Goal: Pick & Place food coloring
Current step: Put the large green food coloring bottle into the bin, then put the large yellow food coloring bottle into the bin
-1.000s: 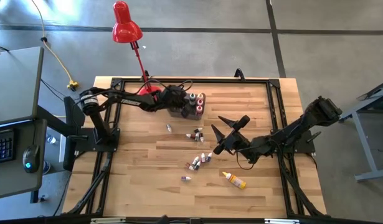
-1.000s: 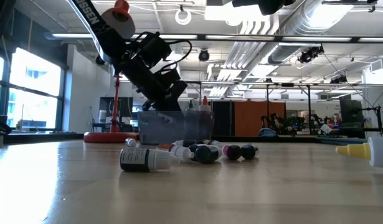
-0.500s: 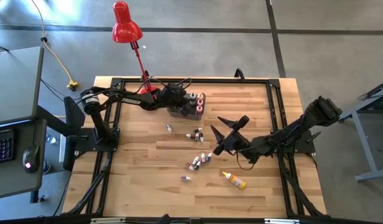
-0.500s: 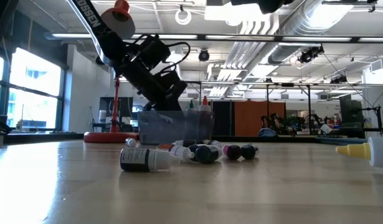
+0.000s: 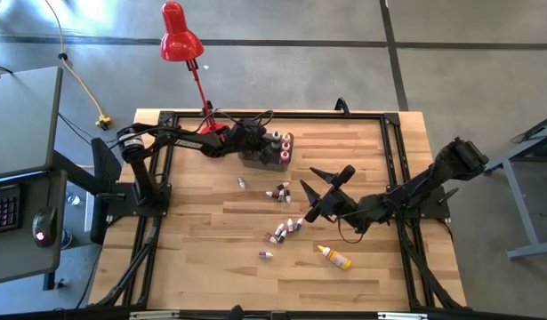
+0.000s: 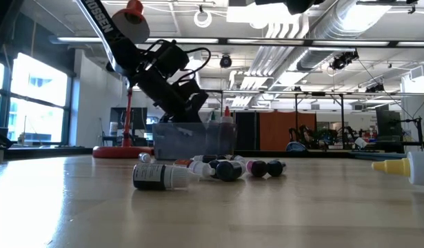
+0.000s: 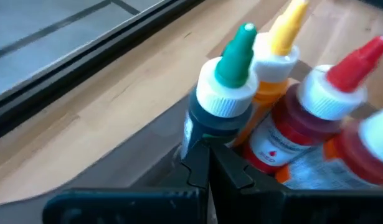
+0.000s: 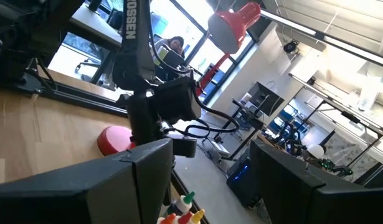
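Observation:
The grey translucent bin (image 5: 266, 153) (image 6: 187, 141) stands near the table's far edge. Food coloring bottles stand upright in it: a dark one with a green cap (image 7: 231, 68), a yellow-capped one (image 7: 284, 37) and red-capped ones (image 7: 340, 81). More small bottles lie on their sides mid-table (image 5: 282, 192) (image 5: 286, 229) (image 6: 160, 176). My left gripper (image 7: 208, 171) (image 5: 253, 140) is shut and hangs over the bin's left end, its tips close to the green-capped bottle. My right gripper (image 5: 312, 182) (image 8: 210, 186) is open and held above the table, right of the loose bottles. My left gripper comes slanting down from the table's left, and its shut fingertips (image 7: 197, 168) stand against the lower body of the green-capped bottle (image 7: 194, 134) in the wrist view. Whether they touch the bottle or the bin, I cannot tell.
A larger bottle with a yellow cap (image 5: 335, 258) (image 6: 408, 167) lies near the table's near right part. The red desk lamp (image 5: 180, 36) has its base (image 6: 122, 150) just left of the bin. Black frame rails (image 5: 393, 160) run along the table's edges.

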{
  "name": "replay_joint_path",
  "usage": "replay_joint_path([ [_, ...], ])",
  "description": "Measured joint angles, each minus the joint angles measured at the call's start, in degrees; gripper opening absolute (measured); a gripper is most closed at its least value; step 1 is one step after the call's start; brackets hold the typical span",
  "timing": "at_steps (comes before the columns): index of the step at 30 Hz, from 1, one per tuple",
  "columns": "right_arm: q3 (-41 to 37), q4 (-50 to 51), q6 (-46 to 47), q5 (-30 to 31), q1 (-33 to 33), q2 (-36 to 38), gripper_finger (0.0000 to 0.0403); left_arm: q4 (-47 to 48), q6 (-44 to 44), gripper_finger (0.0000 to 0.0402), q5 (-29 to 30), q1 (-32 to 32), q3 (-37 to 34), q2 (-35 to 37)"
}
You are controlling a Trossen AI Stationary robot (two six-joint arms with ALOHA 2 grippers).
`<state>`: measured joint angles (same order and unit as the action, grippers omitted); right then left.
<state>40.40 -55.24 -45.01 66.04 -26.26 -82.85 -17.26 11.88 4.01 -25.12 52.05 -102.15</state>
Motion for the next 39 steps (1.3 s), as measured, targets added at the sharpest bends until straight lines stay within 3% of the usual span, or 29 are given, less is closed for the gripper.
replay_joint_path([
  [11,0.0,0.0,0.0,-0.2,0.0,0.0,0.0209,-3.0,0.0,0.0000,0.7,0.0,0.8,-1.8],
  [23,0.0,0.1,0.1,0.2,0.0,0.0,0.0209,4.5,0.4,0.0000,1.7,0.0,3.6,-1.9],
  [28,0.0,0.2,0.1,3.3,-0.2,0.0,0.0209,9.6,2.0,0.0000,1.5,0.7,3.4,0.1],
  [39,1.3,1.3,1.4,14.5,-5.1,0.0,0.0208,25.9,0.0,0.0000,7.0,10.5,3.4,18.5],
])
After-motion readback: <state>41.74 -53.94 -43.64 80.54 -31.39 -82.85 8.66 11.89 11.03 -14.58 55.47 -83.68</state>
